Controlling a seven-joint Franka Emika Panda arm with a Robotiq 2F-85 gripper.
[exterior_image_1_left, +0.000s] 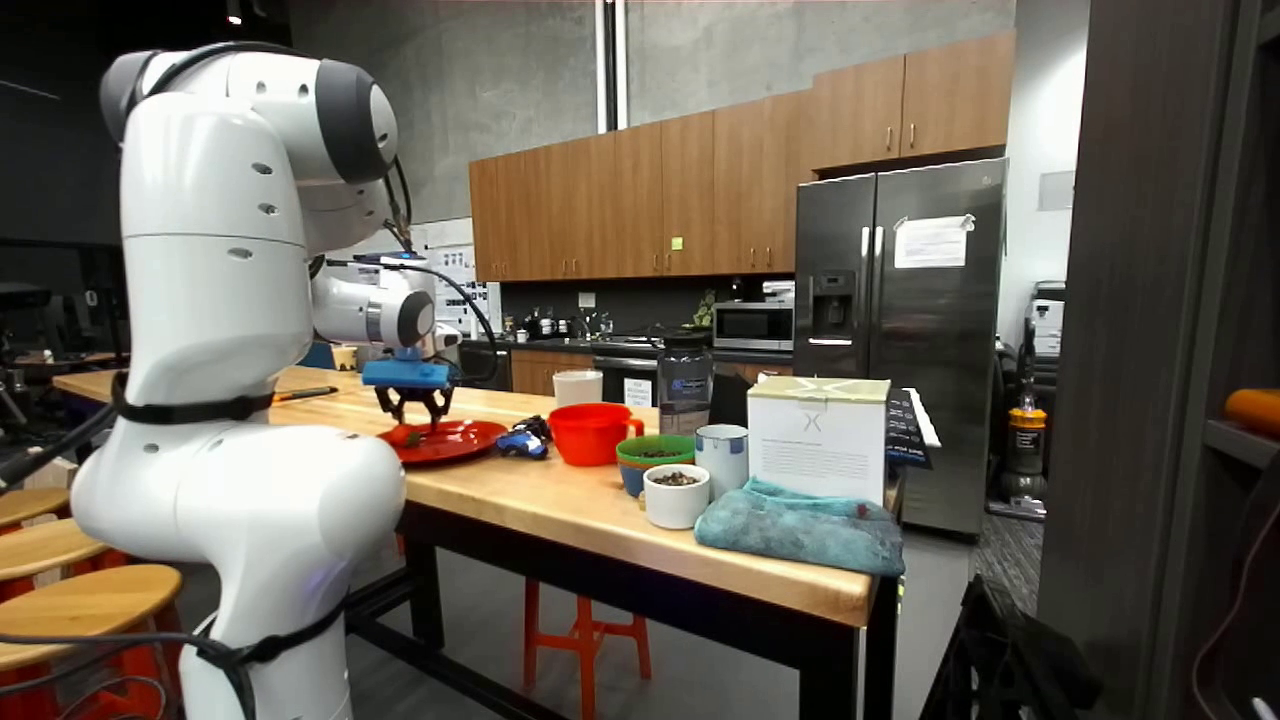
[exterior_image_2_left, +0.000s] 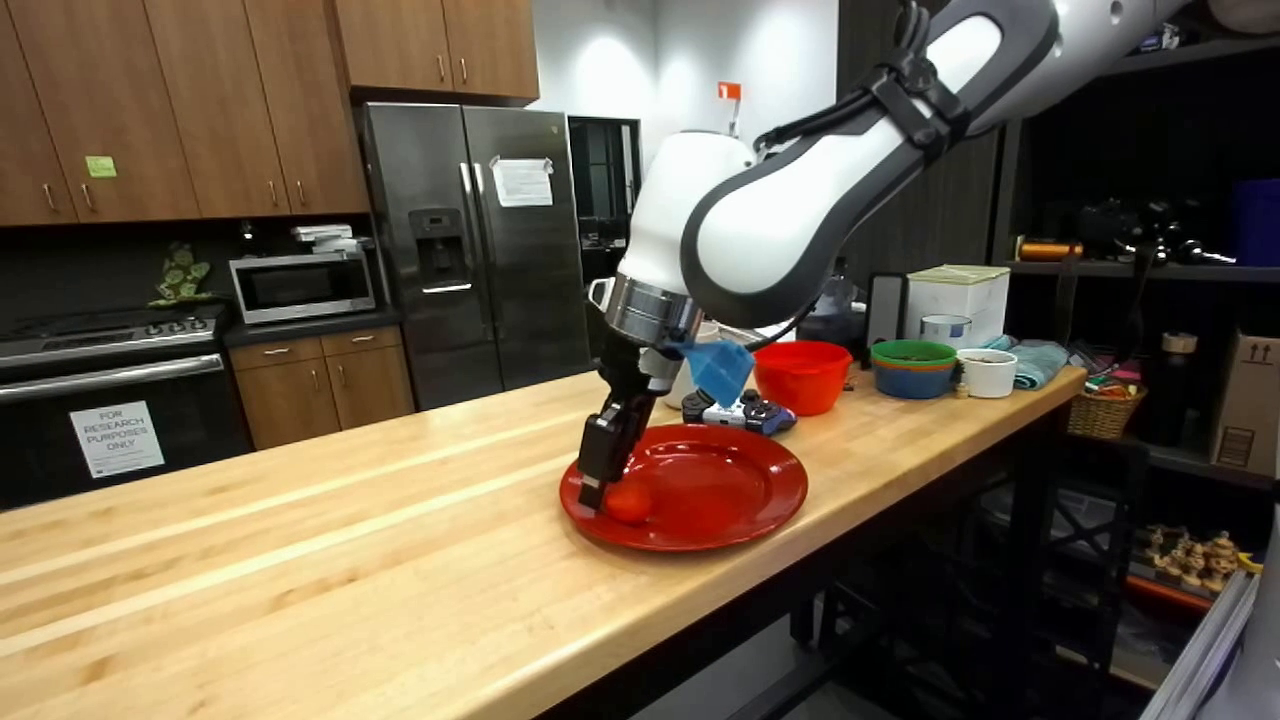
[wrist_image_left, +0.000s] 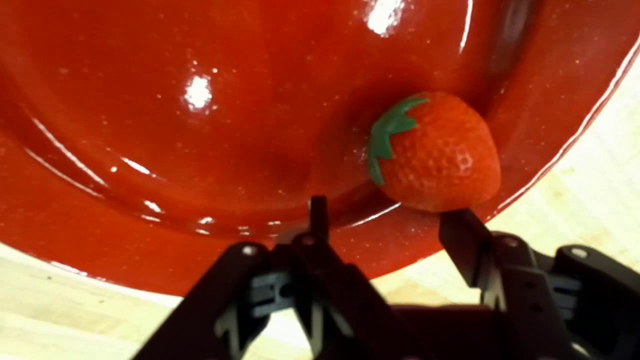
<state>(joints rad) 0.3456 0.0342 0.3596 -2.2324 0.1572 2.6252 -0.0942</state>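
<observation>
Jaws parted, the tool (wrist_image_left: 385, 211) is positioned beside a strawberry (wrist_image_left: 435, 155) on the red plate (exterior_image_2_left: 725, 490), near the bench's (exterior_image_2_left: 300, 560) long edge.

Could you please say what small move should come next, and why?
I'd probably raise the black gripper slightly: its fingers stand apart and grip nothing, while the rounded, red, green-leaved strawberry rests on the glossy red plate against or very near one finger, so sliding sideways might nudge it.
</observation>
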